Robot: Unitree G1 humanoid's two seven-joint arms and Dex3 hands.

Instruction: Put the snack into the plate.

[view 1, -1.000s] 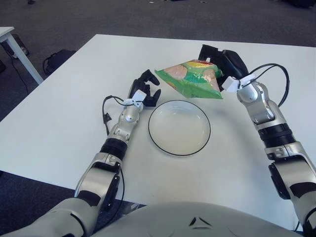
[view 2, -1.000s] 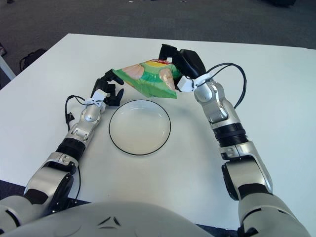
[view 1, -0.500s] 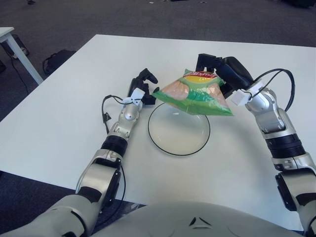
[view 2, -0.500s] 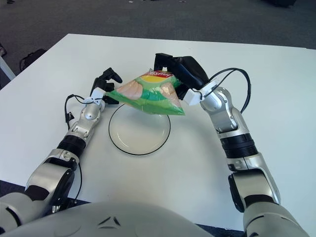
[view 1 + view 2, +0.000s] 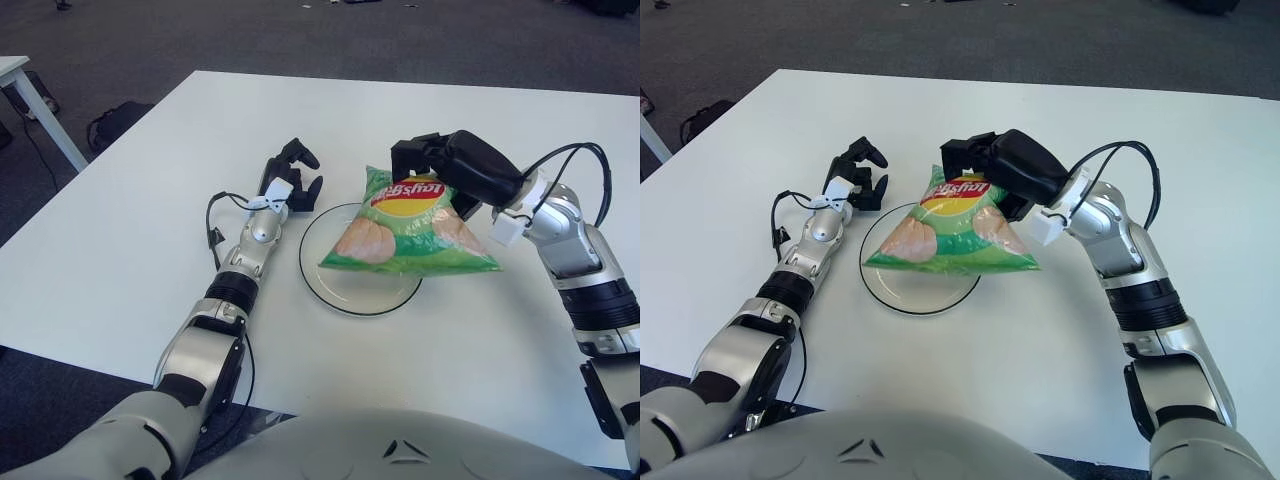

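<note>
Snack bag (image 5: 409, 228), green with a red and yellow logo near its top edge, hangs from the right hand (image 5: 455, 172), whose black fingers (image 5: 420, 151) are closed over the bag's upper edge. The bag spreads out below and to the left of that hand, tilted so its printed face looks up toward the camera. Its lower part lies over the plate (image 5: 330, 283), a white round dish with a thin dark rim, covering the plate's far and right portions; whether the bag's bottom edge touches the plate or floats just above it cannot be told. The bag's right corner sticks out past the plate rim, over the white bench (image 5: 120, 240).

Beyond the right hand's wrist, a white forearm runs back toward the lower right, with a black cable (image 5: 585, 165) looping beside it.

The left hand (image 5: 292, 182) shows just left of the plate's far-left rim, well apart from the bag and holding nothing. Its dark fingers (image 5: 298, 153) are loosely curled and partly spread, pointing away from the robot. A thin black cable (image 5: 214, 225) trails beside its forearm.

Past the bench's far-left corner, on the dark floor (image 5: 150, 45), sits a dark bag (image 5: 115, 120), with the corner of another white table (image 5: 25, 85) nearby.
</note>
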